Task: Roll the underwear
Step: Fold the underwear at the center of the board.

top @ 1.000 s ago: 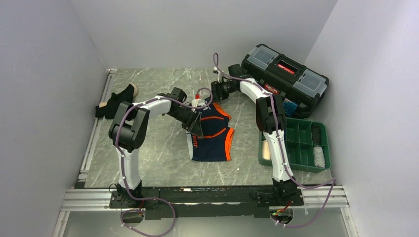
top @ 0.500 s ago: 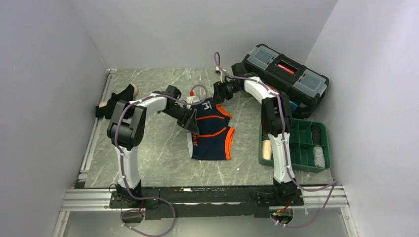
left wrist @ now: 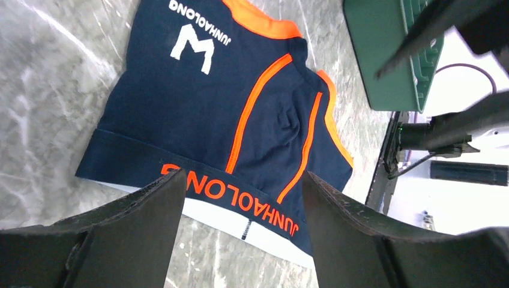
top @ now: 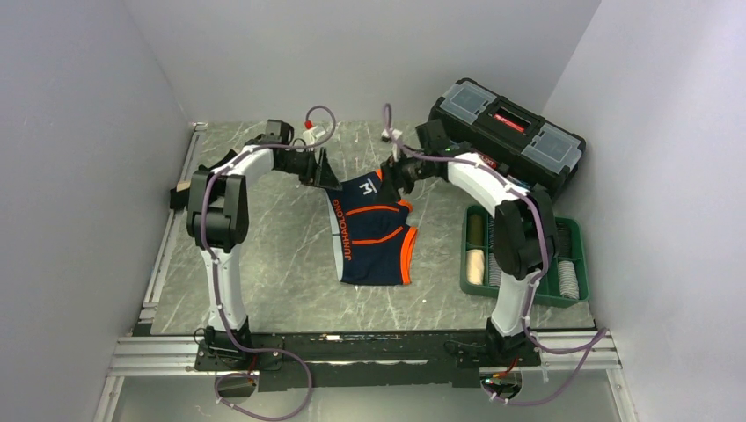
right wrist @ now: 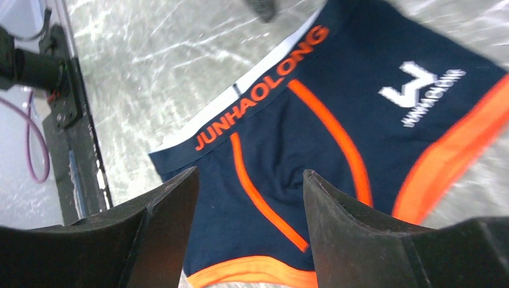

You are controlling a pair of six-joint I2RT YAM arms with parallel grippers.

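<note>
Underwear (top: 374, 242) lies spread left of green tray (top: 538, 264), near black toolbox (top: 508, 132).

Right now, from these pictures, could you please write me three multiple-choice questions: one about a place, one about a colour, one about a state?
1. In the top view, on which side of the underwear is the green tray?
A) left
B) right
C) on top of it

2. What colour is the waistband lettering?
A) white
B) orange
C) green

3. The left end effector is:
A) open, holding nothing
B) shut on the underwear
C) shut on the tray

Answers:
1 B: the tray sits to the right of the cloth and apart from it.
2 B: the left wrist view shows orange letters on the navy band.
3 A: its fingers stand apart, and the underwear lies flat beyond them.
</note>
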